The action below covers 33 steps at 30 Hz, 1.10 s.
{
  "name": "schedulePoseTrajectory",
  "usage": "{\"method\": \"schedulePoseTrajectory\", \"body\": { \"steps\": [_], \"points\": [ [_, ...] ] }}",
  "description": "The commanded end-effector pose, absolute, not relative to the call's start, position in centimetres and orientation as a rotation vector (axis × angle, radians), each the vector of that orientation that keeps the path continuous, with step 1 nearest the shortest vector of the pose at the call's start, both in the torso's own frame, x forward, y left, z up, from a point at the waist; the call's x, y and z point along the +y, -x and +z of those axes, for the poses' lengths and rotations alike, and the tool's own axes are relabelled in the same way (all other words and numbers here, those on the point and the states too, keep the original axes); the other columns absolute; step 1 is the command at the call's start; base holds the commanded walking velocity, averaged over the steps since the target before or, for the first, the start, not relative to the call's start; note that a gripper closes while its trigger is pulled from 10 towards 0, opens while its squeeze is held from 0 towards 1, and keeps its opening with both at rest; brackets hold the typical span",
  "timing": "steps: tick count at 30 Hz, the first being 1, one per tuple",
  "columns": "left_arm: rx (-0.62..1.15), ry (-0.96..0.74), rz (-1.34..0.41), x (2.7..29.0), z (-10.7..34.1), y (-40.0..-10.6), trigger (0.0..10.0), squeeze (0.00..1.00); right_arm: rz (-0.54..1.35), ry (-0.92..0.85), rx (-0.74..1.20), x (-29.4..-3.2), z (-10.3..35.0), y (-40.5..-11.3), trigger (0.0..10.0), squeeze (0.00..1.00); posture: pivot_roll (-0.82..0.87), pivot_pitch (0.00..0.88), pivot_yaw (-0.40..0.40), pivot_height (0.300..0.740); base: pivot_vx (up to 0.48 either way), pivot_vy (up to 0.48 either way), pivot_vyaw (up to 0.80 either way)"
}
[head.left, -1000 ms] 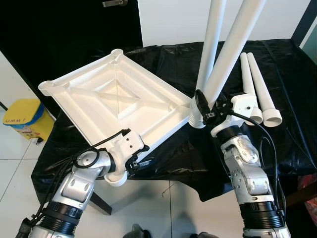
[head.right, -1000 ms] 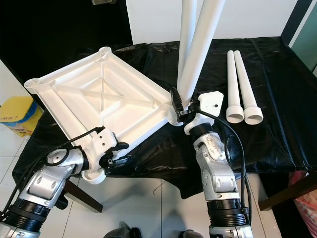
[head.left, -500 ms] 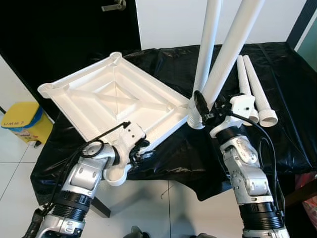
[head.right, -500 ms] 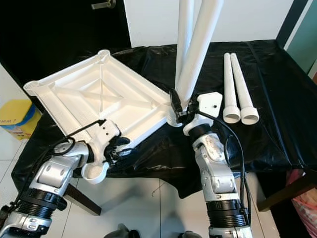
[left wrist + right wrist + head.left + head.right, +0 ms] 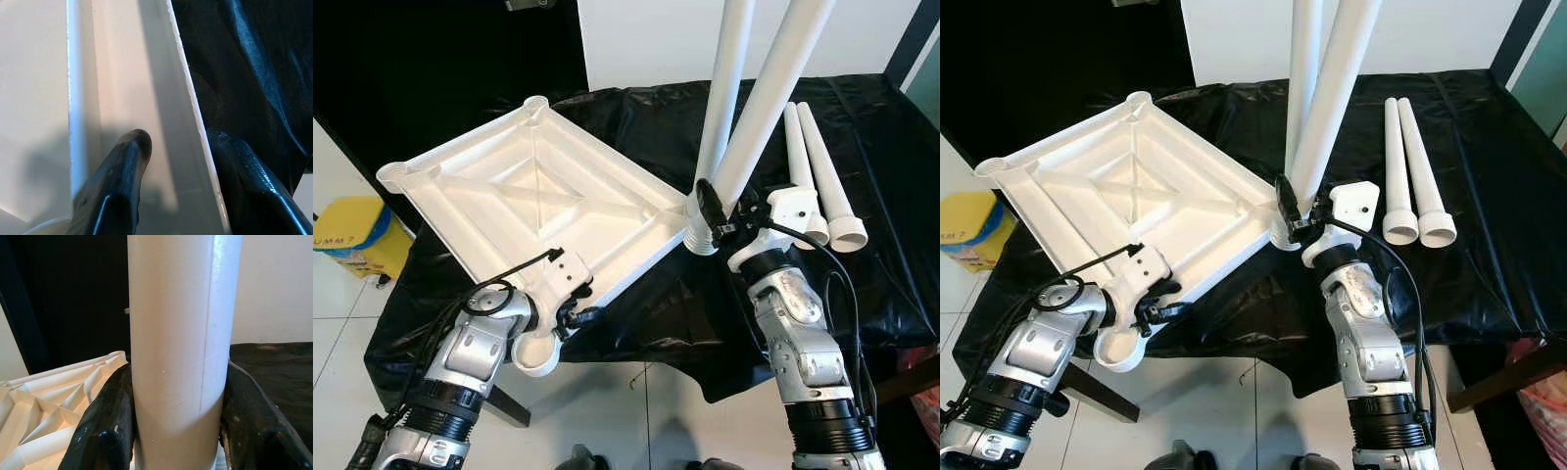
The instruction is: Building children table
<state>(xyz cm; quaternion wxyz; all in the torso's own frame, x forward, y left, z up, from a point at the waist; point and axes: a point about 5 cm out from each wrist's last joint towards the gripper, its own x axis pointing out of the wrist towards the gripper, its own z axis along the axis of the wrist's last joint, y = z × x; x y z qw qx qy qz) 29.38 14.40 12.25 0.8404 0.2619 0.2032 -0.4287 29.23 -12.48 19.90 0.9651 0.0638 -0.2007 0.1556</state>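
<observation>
The white plastic tabletop (image 5: 543,201) lies upside down on the black-draped surface, its ribbed underside up (a diamond panel crossed by diagonal ribs), with round leg sockets at its corners. The near corner overhangs the edge. At the right-hand corner one white tubular leg (image 5: 722,108) stands upright in its socket, and a second leg (image 5: 773,93) is held beside it by the right gripper. Two more legs (image 5: 822,176) lie side by side, touching, well to the right, open flared ends toward the near edge.
</observation>
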Motion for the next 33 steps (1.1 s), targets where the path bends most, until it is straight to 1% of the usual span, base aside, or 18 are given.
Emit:
{"method": "schedulePoseTrajectory", "body": {
  "steps": [1,3,4,5,6,10,14,15,16,17,19,20,22,23,24,27,28,33],
  "points": [
    [0.407,-0.616,-0.712,15.4,11.9,-29.8,8.5,0.0,0.322,-0.134,-0.414,-12.4,20.1,-29.0,10.0,0.0,-0.03,0.076,0.025,0.74,0.0,0.0,0.0],
    [0.403,-0.615,-0.7,15.4,12.0,-29.9,8.5,0.0,0.322,-0.134,-0.414,-12.3,20.1,-29.1,10.0,0.0,-0.03,0.076,0.025,0.74,0.0,0.0,0.0],
    [0.391,-0.609,-0.663,15.2,12.2,-30.4,0.0,0.0,0.326,-0.136,-0.415,-12.3,20.1,-29.2,10.0,0.0,-0.02,0.073,0.022,0.74,0.0,0.0,0.0],
    [0.391,-0.609,-0.663,15.2,12.2,-30.4,0.0,0.0,0.326,-0.136,-0.415,-12.3,20.1,-29.2,10.0,0.0,-0.02,0.073,0.022,0.74,0.0,0.0,0.0],
    [0.378,-0.606,-0.612,14.9,12.4,-31.0,0.0,0.0,0.329,-0.138,-0.415,-12.2,20.1,-29.2,10.0,0.0,-0.02,0.07,0.021,0.74,0.0,0.0,0.0],
    [0.36,-0.591,-0.567,14.2,12.7,-31.6,0.0,0.0,0.333,-0.139,-0.414,-12.1,20.1,-29.3,10.0,0.0,-0.02,0.066,0.022,0.74,0.0,0.0,0.0],
    [0.292,-0.493,-0.508,10.0,13.4,-32.8,0.0,0.0,0.339,-0.143,-0.414,-11.8,20.1,-29.3,10.0,0.0,-0.03,0.056,0.026,0.74,0.0,0.0,0.0],
    [0.292,-0.493,-0.508,10.0,13.4,-32.8,0.0,0.0,0.339,-0.143,-0.414,-11.8,20.1,-29.3,10.0,0.0,-0.03,0.056,0.026,0.74,0.0,0.0,0.0],
    [0.273,-0.468,-0.505,9.2,13.8,-33.2,2.2,0.0,0.34,-0.144,-0.415,-11.8,20.1,-29.3,10.0,0.0,-0.03,0.053,0.027,0.74,0.0,0.0,0.0],
    [0.256,-0.451,-0.507,8.6,14.1,-33.4,2.2,0.0,0.341,-0.145,-0.415,-11.7,20.1,-29.3,10.0,0.0,-0.03,0.052,0.027,0.74,0.0,0.0,0.0],
    [0.246,-0.442,-0.508,8.2,14.3,-33.5,2.2,0.0,0.341,-0.145,-0.415,-11.7,20.1,-29.3,10.0,0.0,-0.03,0.052,0.027,0.74,0.0,0.0,0.0],
    [0.203,-0.414,-0.539,7.1,15.2,-33.7,10.0,0.0,0.341,-0.145,-0.414,-11.7,20.1,-29.3,10.0,0.0,-0.03,0.048,0.029,0.74,0.0,0.0,0.0],
    [0.133,-0.363,-0.645,4.6,16.5,-33.5,10.0,0.0,0.34,-0.144,-0.413,-11.6,20.0,-29.3,10.0,0.0,-0.04,0.045,0.034,0.74,0.0,0.0,0.0],
    [0.133,-0.363,-0.645,4.6,16.5,-33.5,10.0,0.0,0.34,-0.144,-0.413,-11.6,20.0,-29.3,10.0,0.0,-0.04,0.045,0.034,0.74,0.0,0.0,0.0],
    [0.115,-0.34,-0.684,3.8,17.0,-33.3,10.0,0.0,0.34,-0.143,-0.414,-11.6,20.0,-29.3,10.0,0.0,-0.04,0.045,0.037,0.74,0.0,0.0,0.0],
    [0.119,-0.302,-0.715,3.4,17.1,-33.1,10.0,0.0,0.338,-0.143,-0.414,-11.6,20.0,-29.2,10.0,0.0,-0.04,0.042,0.041,0.74,0.0,0.0,0.0],
    [0.104,-0.26,-0.737,3.2,17.3,-32.8,10.0,1.0,0.335,-0.143,-0.415,-11.6,20.0,-29.2,10.0,0.0,-0.04,0.04,0.046,0.74,0.0,0.0,0.0],
    [0.073,-0.228,-0.761,3.1,17.7,-32.5,10.0,1.0,0.327,-0.145,-0.413,-11.7,19.9,-29.1,10.0,0.0,-0.04,0.04,0.051,0.74,0.0,0.0,0.0]
  ]
}}
